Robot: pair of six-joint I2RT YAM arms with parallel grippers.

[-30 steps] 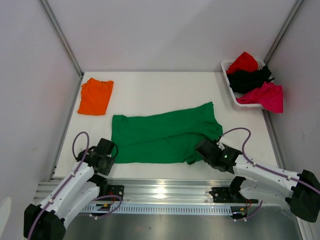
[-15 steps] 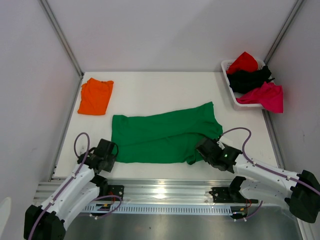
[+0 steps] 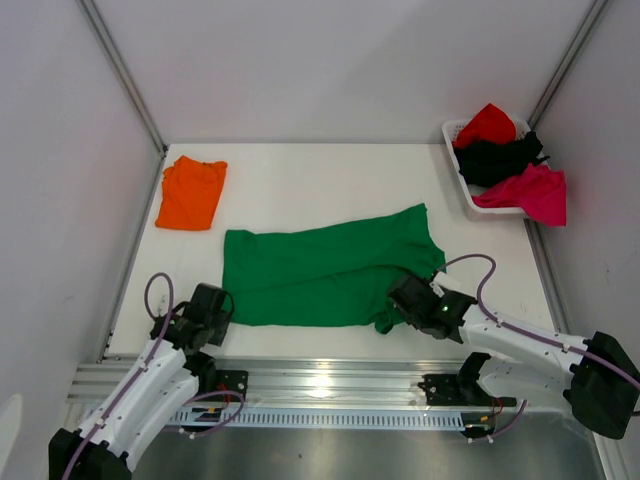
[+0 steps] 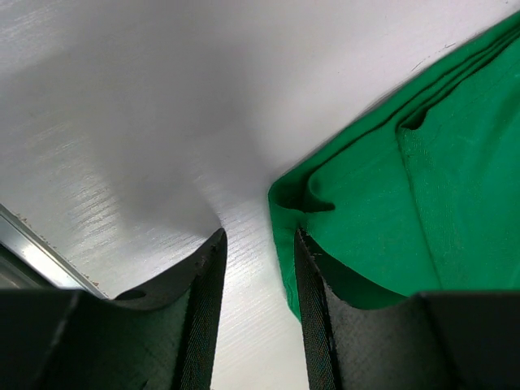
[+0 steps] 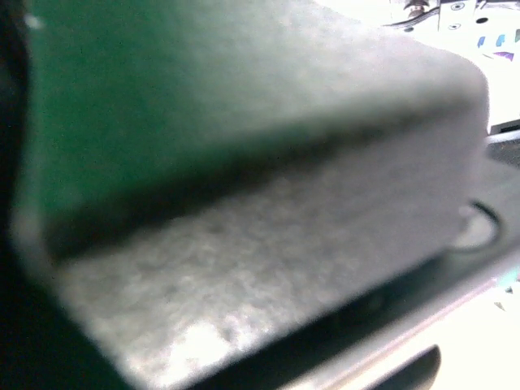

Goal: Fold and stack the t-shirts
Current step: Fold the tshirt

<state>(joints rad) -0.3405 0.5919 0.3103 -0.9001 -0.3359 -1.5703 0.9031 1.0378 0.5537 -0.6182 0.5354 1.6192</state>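
The green t-shirt point(image 3: 320, 275) lies spread flat across the near middle of the table point(image 3: 330, 180), its long near edge running between the two arms; the orange t-shirt point(image 3: 191, 192) sits folded at the far left, well apart, and red, black and magenta ones are heaped in the basket point(image 3: 462, 185) at the far right. We see the right gripper point(image 3: 396, 303) closed at the near right corner of the green cloth, and we judge that it has a pinch of that corner, though its own camera is too blurred to show how much; the left gripper point(image 4: 258, 244) stands partly open and holds nothing, its jaws over bare table with the layered near left corner just beside one finger. The risk we see is a lopsided lift: if the left jaws close where they are, they may catch only table or a single layer of the edge, and the fold drags skewed; a thin pinch on the right could slip free mid-fold; a sweep too far left could nudge the orange one out of its fold.
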